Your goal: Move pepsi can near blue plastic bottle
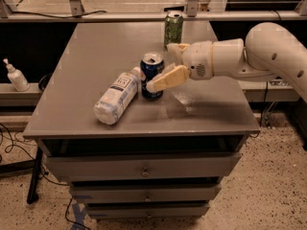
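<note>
The pepsi can [151, 73], dark blue with a silver top, stands upright on the grey table [96, 51]. It is right beside the cap end of the blue plastic bottle [116, 97], which lies on its side with a white label. My gripper [159, 66] reaches in from the right and straddles the can. Its near finger [168, 79] crosses in front of the can and its far finger [175, 47] is behind the can. The fingers stand spread, apart from the can's sides.
A green can [173, 28] stands at the table's back edge, just behind my gripper. A small white pump bottle [15, 76] sits on a low shelf to the left. Drawers sit below the tabletop.
</note>
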